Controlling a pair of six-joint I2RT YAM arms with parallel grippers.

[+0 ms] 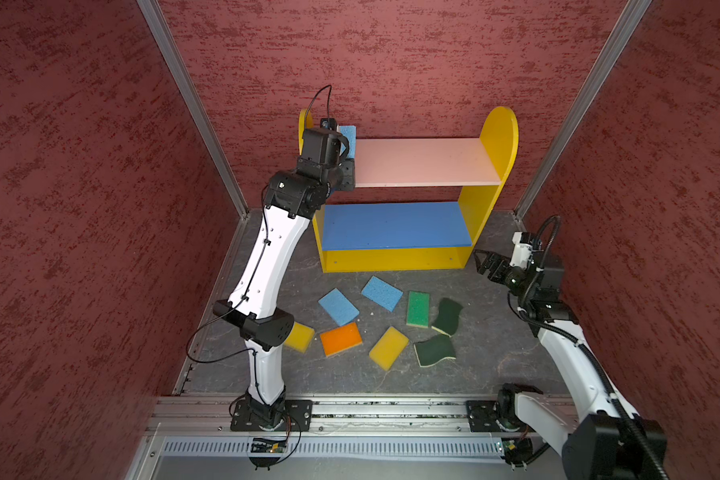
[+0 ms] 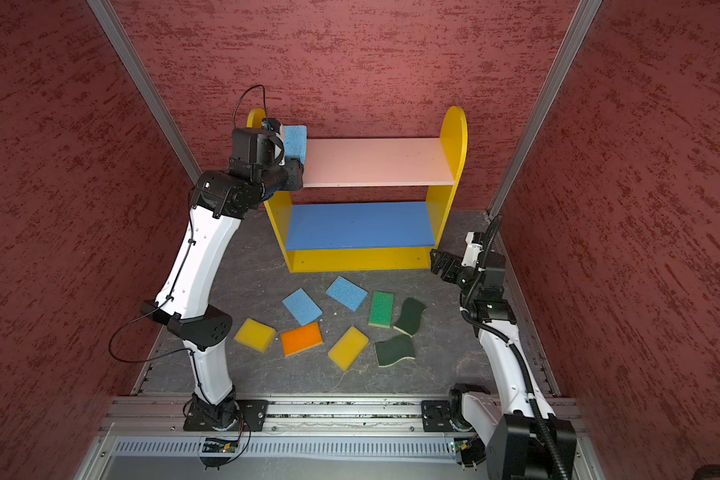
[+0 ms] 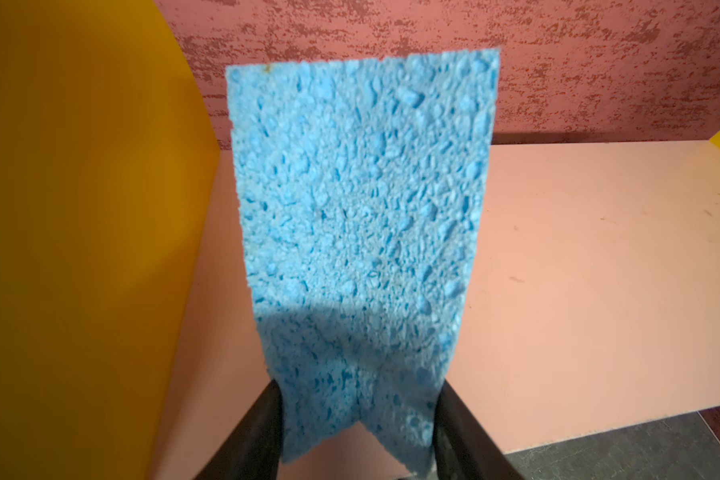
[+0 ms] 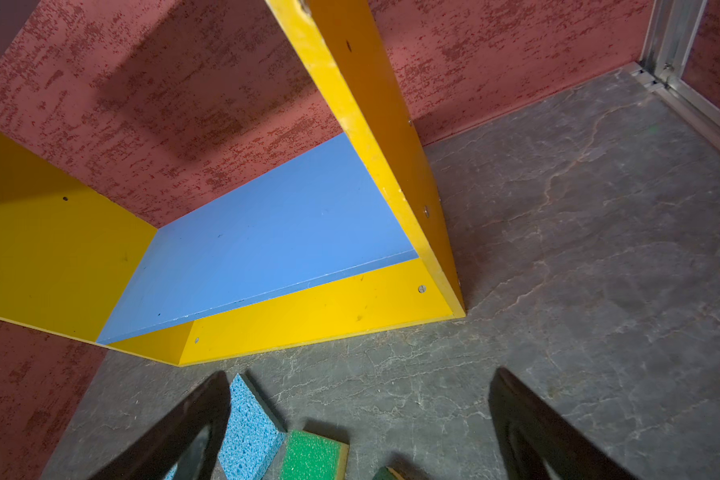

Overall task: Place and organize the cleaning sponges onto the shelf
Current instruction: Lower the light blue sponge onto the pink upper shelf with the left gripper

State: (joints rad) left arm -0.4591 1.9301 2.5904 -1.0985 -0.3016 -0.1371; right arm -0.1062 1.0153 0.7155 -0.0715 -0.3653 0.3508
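Note:
My left gripper (image 3: 358, 399) is shut on the near end of a light blue sponge (image 3: 358, 199), held flat over the left end of the shelf's pink upper board (image 1: 425, 162), beside the yellow side panel (image 3: 80, 228). The blue middle board (image 1: 395, 225) is bare. On the floor before the shelf lie two light blue sponges (image 1: 338, 306) (image 1: 382, 293), a bright green one (image 1: 417, 308), two dark green wavy ones (image 1: 448, 316) (image 1: 435, 350), two yellow ones (image 1: 388, 348) (image 1: 299, 336) and an orange one (image 1: 341, 339). My right gripper (image 1: 481, 259) hangs open and empty right of the shelf's base.
Red textured walls (image 1: 433, 62) close in the back and both sides. A metal rail (image 1: 371, 409) carrying both arm bases runs along the front. The grey stone floor (image 1: 495, 349) lies bare between the sponges and the right arm.

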